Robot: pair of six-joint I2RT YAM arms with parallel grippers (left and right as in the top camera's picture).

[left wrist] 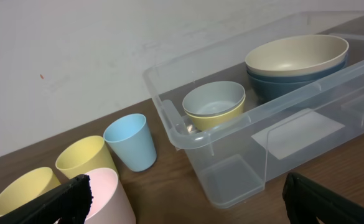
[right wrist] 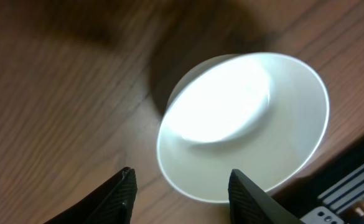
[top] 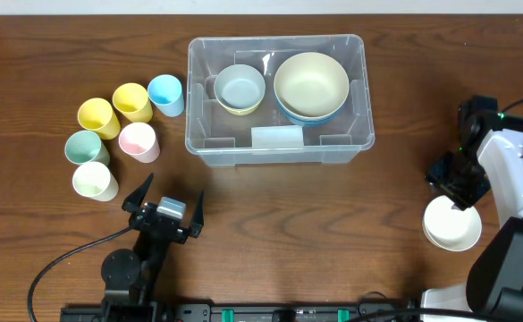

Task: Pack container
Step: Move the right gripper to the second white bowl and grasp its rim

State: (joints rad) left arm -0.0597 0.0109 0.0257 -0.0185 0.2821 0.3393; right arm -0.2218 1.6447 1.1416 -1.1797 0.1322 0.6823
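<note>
The clear plastic container (top: 198,98) stands at the table's back middle; it also shows in the left wrist view (left wrist: 231,146). Inside are a small blue-grey bowl nested in a yellow one (top: 240,88) and a cream bowl stacked on a blue one (top: 311,85). A white bowl (top: 452,224) sits at the right front, large in the right wrist view (right wrist: 244,124). My right gripper (top: 456,190) is open just above the white bowl's rim, jaws straddling its edge (right wrist: 182,193). My left gripper (top: 164,215) is open and empty at the front left.
Several cups stand left of the container: blue (top: 165,94), two yellow (top: 132,101) (top: 98,117), pink (top: 139,140), green (top: 84,148) and white (top: 95,181). The table's front edge and arm bases lie below. The pink cup (left wrist: 107,196) is close to my left jaw.
</note>
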